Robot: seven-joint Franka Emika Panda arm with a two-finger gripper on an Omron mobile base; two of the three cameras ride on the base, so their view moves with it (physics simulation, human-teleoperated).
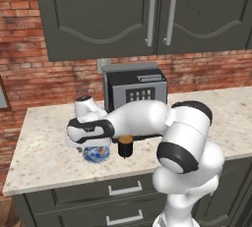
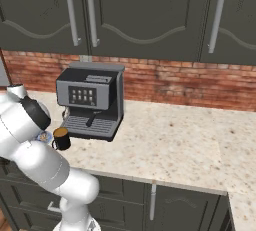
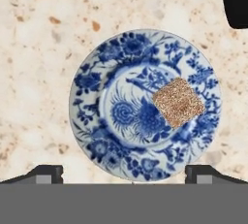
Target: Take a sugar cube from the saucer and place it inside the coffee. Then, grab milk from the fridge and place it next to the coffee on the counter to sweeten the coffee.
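The sugar cube [image 3: 178, 103], a speckled tan square, lies right of centre on the blue-and-white saucer [image 3: 97, 85], clear of its rim. From the right base camera the arm hides most of the saucer. The gripper [image 3: 124, 172] hangs above, released, fingertips [image 3: 46, 172] spread less than the saucer's width. The coffee [image 1: 126, 146] stands just beside, with bare counter [image 1: 44, 142] to the left.

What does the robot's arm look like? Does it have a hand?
The arm is made of fat, rounded white tubes joined by dark bands, shiny like plastic. Instead of a hand it has a claw with two small dark fingertips. No cables show.
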